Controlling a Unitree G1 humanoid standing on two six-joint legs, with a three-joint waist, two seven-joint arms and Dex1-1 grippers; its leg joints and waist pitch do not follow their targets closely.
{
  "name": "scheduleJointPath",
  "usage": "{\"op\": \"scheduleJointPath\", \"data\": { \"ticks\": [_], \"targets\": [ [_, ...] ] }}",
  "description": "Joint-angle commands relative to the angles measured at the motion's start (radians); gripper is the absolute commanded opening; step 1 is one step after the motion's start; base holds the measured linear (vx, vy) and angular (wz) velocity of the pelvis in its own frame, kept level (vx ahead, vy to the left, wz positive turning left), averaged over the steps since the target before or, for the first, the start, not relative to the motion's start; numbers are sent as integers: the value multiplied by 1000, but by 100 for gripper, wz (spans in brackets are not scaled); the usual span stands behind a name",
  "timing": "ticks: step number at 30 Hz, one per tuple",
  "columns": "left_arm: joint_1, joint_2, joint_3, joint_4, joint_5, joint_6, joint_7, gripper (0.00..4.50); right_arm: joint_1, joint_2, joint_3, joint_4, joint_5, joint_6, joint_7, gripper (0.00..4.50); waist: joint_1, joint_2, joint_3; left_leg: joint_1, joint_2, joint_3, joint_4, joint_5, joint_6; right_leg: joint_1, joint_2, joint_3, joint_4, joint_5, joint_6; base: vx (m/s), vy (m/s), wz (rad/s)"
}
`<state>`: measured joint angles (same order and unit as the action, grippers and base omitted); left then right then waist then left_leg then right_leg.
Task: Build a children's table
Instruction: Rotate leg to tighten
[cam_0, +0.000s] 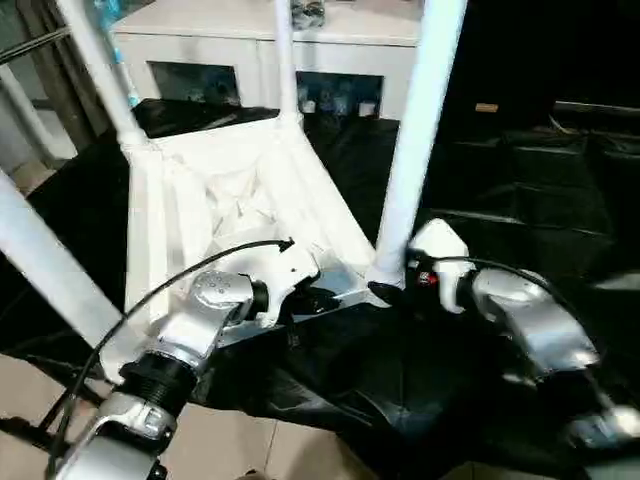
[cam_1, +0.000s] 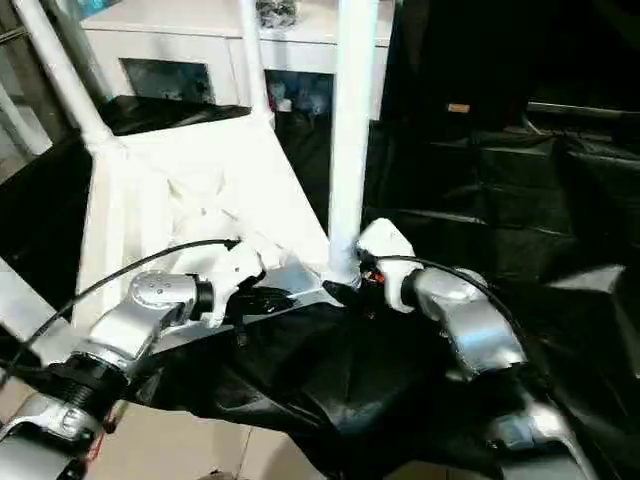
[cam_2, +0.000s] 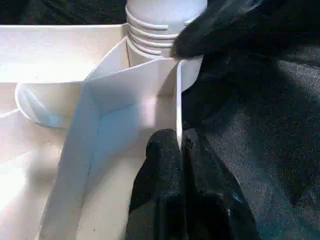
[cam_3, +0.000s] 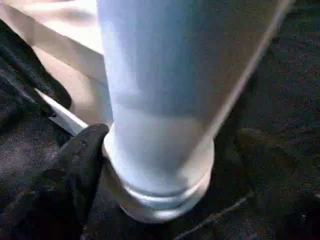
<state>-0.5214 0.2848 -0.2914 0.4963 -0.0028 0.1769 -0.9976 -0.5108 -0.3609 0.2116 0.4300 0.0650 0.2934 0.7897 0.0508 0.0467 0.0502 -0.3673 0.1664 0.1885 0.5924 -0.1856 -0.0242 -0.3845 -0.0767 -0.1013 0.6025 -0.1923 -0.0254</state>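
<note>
Seating fourth leg (cam_0: 420, 130) in tabletop (cam_0: 240, 200) corner socket, frame centre: my left gripper (cam_2: 180, 150) pinches the rim; right gripper (cam_0: 390, 292) spread around leg base. Next: right gripper closes on the leg.

You see the white tabletop (cam_1: 200, 200) lying upside down on the black-draped table (cam_1: 520, 220), its ribbed underside facing up, close to the table's near edge. Legs stand up from its corner sockets; the nearest leg (cam_1: 350, 130) rises from the corner toward you. Your left gripper (cam_1: 262, 299) sits at the tabletop's near rim, just beside that corner. Your right gripper (cam_1: 345, 291) is at the foot of the nearest leg; its fingers stand open around it. Beyond the table's far edge stands a white cabinet (cam_1: 190, 50).
</note>
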Motion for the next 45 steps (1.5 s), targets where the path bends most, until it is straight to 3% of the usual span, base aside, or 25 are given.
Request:
{"op": "scheduleJointPath", "data": {
  "ticks": [1,5,14,16,23,24,26,27,28,30,33,37,45],
  "targets": [
    [12,-6,-30,1,-9,14,-40,0,-27,10,14,29,-11,-24,-5,387,2,-20,-61,9,69,-31,-62,-192,52,42,-91,64,-86,-296,-182,0,0,0],
    [15,-3,-30,-10,-9,25,-47,0,-41,20,8,57,-7,-34,-2,366,0,-22,-62,6,70,-29,-62,-168,60,45,-89,67,-76,-222,-200,0,0,0],
    [14,-2,-24,-8,-9,40,-39,0,-64,54,-1,144,-14,-82,-12,288,-10,-15,-60,7,69,-30,-62,-192,56,45,-89,66,-79,-250,-204,0,0,0],
    [11,-7,-18,-5,-9,43,-25,0,-64,60,-6,149,-12,-85,-20,282,-13,-18,-60,7,69,-29,-62,-197,55,45,-88,66,-80,-249,-205,0,0,0],
    [-67,-110,52,99,19,64,225,0,-63,189,-103,221,-11,-48,-331,274,-19,-17,-58,15,66,-30,-66,-240,20,39,-88,67,-92,-327,-185,0,0,0],
    [-92,-148,64,135,30,61,302,0,-68,234,-136,247,-5,-39,-429,274,-17,-3,-59,17,65,-31,-65,-241,19,38,-88,67,-92,-320,-184,0,0,0],
    [-109,-178,69,161,38,60,353,0,-72,271,-151,260,-4,-33,-498,274,-21,-8,-59,16,67,-31,-67,-246,15,36,-87,68,-93,-309,-185,0,0,0],
    [-128,-219,68,195,49,54,414,0,-81,326,-154,278,-21,-29,-598,274,-16,4,-62,24,66,-30,-66,-248,7,31,-87,70,-93,-293,-190,0,0,0],
    [-132,-230,65,204,53,50,428,0,-84,342,-147,281,-34,-28,-628,274,-19,-1,-60,23,66,-28,-67,-253,5,29,-85,70,-96,-291,-190,0,0,0],
    [-133,-248,51,215,59,43,426,0,-87,363,-108,282,-83,-53,-659,274,-18,0,-63,18,64,-30,-68,-250,8,36,-86,69,-93,-278,-185,0,0,0],
    [-119,-251,35,199,58,35,387,0,-74,372,-111,251,-54,-78,-598,345,-15,-2,-63,13,63,-28,-66,-240,33,40,-90,69,-92,-266,-181,0,0,0],
    [-93,-218,20,157,38,2,280,0,-66,333,-145,182,4,-69,-489,386,-17,-8,-63,7,65,-29,-67,-229,54,43,-91,68,-93,-291,-166,0,0,0],
    [-18,-87,0,28,-33,-8,15,0,-11,99,-54,25,43,-7,-70,406,-8,-9,-67,0,70,-25,-61,-152,99,49,-88,67,-74,-169,-203,0,0,0]
  ]
}}
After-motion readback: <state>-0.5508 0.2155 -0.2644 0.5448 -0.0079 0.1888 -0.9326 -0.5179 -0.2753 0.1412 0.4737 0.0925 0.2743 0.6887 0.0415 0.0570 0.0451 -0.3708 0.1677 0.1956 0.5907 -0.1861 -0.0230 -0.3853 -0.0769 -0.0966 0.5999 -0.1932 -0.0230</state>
